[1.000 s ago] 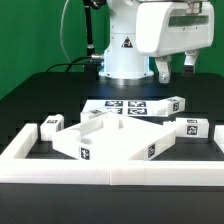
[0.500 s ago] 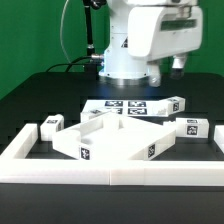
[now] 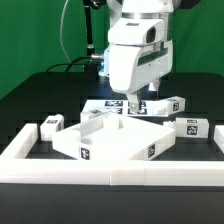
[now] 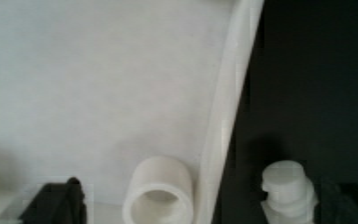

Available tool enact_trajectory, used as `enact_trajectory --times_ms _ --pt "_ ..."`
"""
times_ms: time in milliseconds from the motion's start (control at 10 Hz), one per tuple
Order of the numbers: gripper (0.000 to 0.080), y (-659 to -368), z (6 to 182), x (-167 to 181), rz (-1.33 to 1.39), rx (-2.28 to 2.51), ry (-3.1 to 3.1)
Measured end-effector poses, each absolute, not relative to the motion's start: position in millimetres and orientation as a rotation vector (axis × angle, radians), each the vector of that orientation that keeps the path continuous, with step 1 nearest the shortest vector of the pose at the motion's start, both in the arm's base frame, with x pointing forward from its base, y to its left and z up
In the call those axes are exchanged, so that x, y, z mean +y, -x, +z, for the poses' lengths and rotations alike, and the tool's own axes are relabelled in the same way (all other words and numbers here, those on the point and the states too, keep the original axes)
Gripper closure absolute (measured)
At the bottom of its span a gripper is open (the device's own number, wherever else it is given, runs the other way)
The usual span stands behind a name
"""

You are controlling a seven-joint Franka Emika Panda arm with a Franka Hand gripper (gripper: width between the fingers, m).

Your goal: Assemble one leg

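Observation:
Several legs lie on the table in the exterior view: one [image 3: 52,124] at the left, one [image 3: 172,105] at the back right, one [image 3: 192,127] at the right. My gripper [image 3: 135,104] hangs open and empty, low over the far edge of the large white panel [image 3: 115,140]. In the wrist view the gripper [image 4: 202,205] shows dark fingers [image 4: 51,202] set wide apart. Between them are a white rounded piece with a hole [image 4: 158,192] and a white knobbed piece [image 4: 286,186], both blurred. I cannot tell whether either is a leg.
A raised white wall [image 3: 110,170] runs along the front and both sides of the work area. The marker board [image 3: 108,104] lies flat behind the panel, below the gripper. The robot's base [image 3: 110,65] stands at the back.
The arm has swung toward the exterior view's left and come down, from high at the upper right to low over the panel's far edge. The parts have not moved.

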State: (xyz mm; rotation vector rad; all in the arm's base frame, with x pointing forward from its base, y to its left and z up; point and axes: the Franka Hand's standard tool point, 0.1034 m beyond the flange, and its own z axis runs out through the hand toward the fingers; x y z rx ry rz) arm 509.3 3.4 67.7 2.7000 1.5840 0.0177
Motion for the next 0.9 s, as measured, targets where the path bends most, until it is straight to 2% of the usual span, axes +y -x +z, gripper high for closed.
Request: enact_trajectory --times_ms 200,300,500,600,800,900 --pt "0.015 -507.8 62.7 3.2 0.024 1.582 -2.701" --pt "0.015 -501.0 40.9 2.8 0.036 1.577 -2.705" --pt "0.015 -494.4 15.0 5.5 0.036 1.577 -2.716" --pt "0.015 -494.6 9.2 5.3 0.027 1.578 -2.72" --pt "0.015 -496.0 9.1 3.2 0.027 1.578 -2.718" --pt "0.0273 -496.4 9.8 3.3 0.029 1.579 -2.717"
